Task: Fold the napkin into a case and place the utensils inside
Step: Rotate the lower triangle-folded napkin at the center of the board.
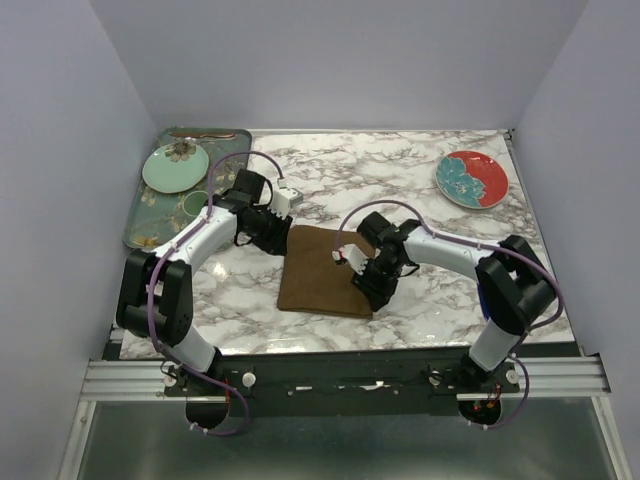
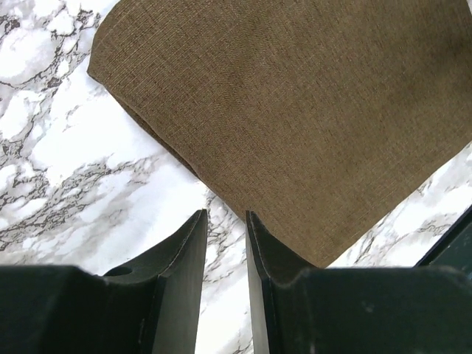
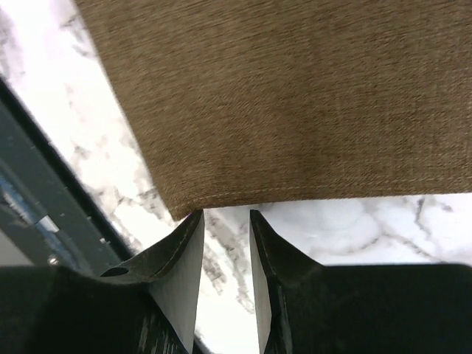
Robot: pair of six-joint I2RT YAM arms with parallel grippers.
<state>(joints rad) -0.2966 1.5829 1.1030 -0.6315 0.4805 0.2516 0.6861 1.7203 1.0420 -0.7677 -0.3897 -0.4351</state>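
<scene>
We saw the brown napkin [image 1: 325, 272] lying flat, left gripper [image 2: 226, 220] at its far-left corner, right gripper [image 3: 226, 220] by its near-right corner, both finger pairs slightly parted, empty

The napkin [image 1: 322, 268] is lying flat on the marble table [image 1: 400, 170], at the centre of the surface and slightly toward 6 o'clock. It is a matte brown woven cloth, folded into a four-sided panel. Its long edges are running roughly from 12 to 6 o'clock, and its 6 o'clock end is appearing slightly wider. In the left wrist view a second layer is showing beneath one folded edge. It is not yet forming a narrow case. One utensil, a thin copper-brown stick [image 1: 198, 134], is lying at the far end of the tray [image 1: 140, 215], between 10 and 11 o'clock from the napkin.
</scene>
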